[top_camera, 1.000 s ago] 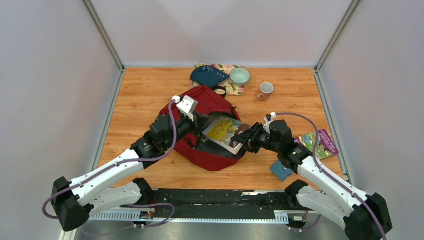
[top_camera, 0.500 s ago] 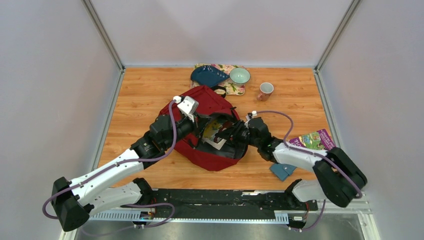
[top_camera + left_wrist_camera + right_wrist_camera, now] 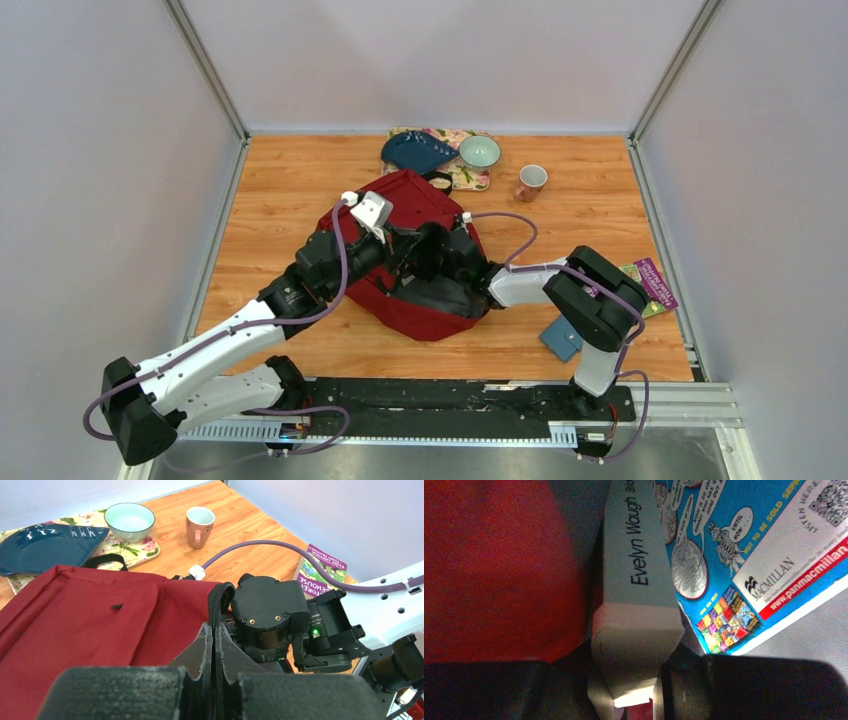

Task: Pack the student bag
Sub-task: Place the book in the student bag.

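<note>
Student bag [image 3: 410, 205] lies flat in the middle of the desk [image 3: 290, 180], its open side facing the right arm. It is soft red cloth and will likely sag and fold wherever it is unsupported, so the mouth probably closes unless held. The firmest hold looks like the black zipper edge [image 3: 216, 605]. The left gripper [image 3: 214, 636] has its fingers pressed together on just that seam, holding it raised. The right gripper [image 3: 634, 680] is deep inside the opening, fingers clamped on a grey-spined paperback [image 3: 636, 580], with a blue-covered book [image 3: 744, 545] beside it. Stiff books should slide on the lining, but their weight makes dragging the bag by its cloth riskier.
</note>
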`<action>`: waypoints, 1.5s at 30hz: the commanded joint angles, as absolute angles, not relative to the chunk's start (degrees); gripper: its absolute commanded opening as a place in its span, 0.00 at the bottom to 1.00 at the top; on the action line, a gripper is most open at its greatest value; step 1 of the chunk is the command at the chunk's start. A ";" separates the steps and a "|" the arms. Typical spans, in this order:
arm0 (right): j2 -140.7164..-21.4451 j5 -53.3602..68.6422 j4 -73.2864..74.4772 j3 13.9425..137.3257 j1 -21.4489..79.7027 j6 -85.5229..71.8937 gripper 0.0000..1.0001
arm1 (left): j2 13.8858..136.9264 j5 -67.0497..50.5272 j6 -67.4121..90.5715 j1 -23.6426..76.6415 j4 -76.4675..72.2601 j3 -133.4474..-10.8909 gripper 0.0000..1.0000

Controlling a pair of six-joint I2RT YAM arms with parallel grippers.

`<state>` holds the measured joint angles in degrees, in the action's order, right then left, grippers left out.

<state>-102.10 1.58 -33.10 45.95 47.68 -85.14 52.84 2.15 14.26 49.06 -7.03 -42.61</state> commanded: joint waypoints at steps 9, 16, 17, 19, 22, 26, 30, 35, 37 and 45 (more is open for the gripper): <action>-103.87 -10.82 -31.64 44.82 47.02 -82.71 0.25 | 50.80 0.53 17.84 49.31 -11.78 -42.36 0.00; -97.92 -6.76 -30.52 41.40 45.27 -75.51 0.84 | 50.36 0.79 17.67 49.22 -11.07 -42.01 0.00; -96.34 -7.29 -25.54 40.87 45.00 -74.80 0.87 | 50.27 0.79 17.58 49.31 -11.07 -41.75 0.00; -92.30 -7.91 -22.16 40.52 44.82 -73.05 0.88 | 50.36 1.05 17.58 49.22 -11.34 -41.49 0.00; -88.25 -7.21 -19.43 39.29 44.74 -70.23 0.88 | 50.27 1.23 17.49 49.22 -11.78 -40.78 0.00; -85.35 -5.80 -15.03 37.80 44.82 -69.87 0.88 | 49.92 1.41 17.40 49.22 -11.51 -40.61 0.00; -83.67 -4.83 -15.29 35.51 44.82 -70.93 0.85 | 49.48 1.93 17.14 49.22 -11.25 -40.52 0.00; -85.77 -5.80 -15.99 37.78 44.56 -70.93 0.62 | 49.31 1.76 17.40 49.22 -11.25 -40.60 0.00; -88.93 -5.10 -17.22 39.37 44.56 -70.40 0.51 | 49.31 1.58 17.58 49.22 -11.08 -40.78 0.00; -103.52 2.28 -23.54 53.07 44.82 -69.96 0.20 | 49.22 1.50 18.28 49.22 -10.55 -40.78 0.00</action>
<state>-98.48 -1.76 -17.39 46.44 44.66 -71.16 50.87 1.80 17.06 49.06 -7.07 -40.03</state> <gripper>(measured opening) 0.214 0.039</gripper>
